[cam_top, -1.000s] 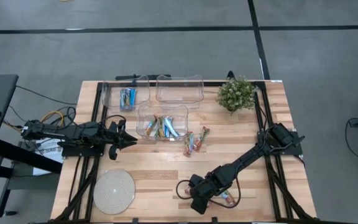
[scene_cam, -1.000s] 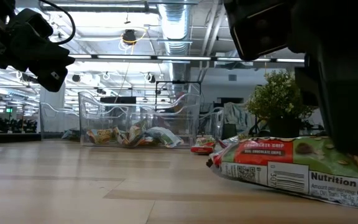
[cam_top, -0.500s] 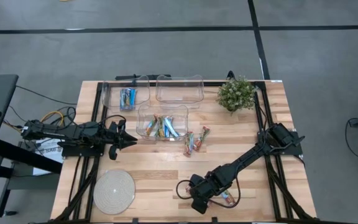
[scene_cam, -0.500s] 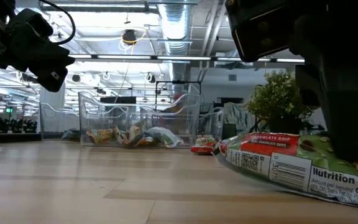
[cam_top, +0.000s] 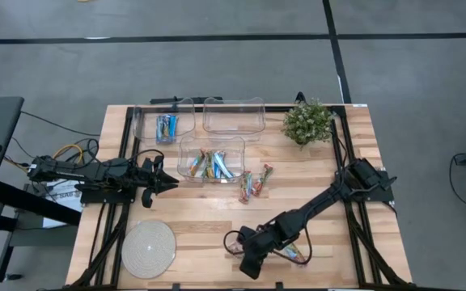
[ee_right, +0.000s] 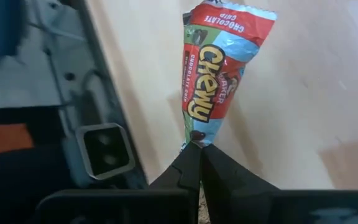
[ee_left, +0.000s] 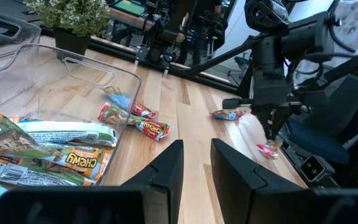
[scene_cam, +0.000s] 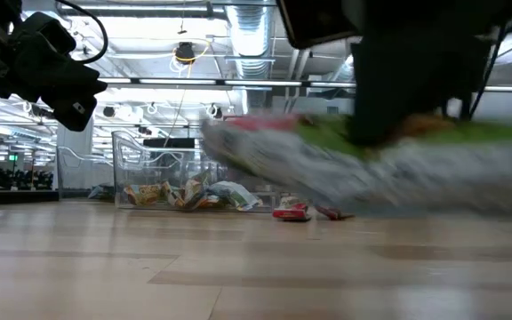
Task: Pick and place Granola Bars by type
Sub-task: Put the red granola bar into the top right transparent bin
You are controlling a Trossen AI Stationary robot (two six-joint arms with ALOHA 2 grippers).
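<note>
Grey floor round wood table (cam_top: 201, 218); plant (cam_top: 307, 121) at corner

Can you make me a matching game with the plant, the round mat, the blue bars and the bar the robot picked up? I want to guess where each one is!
Things:
1. plant
2. round mat
3. blue bars
4. Chewy bar

Places:
A. far left clear bin
B. pinched in the right gripper
C. far right corner of the table
D. near left part of the table

Pairs: 1-C, 2-D, 3-A, 4-B
</note>
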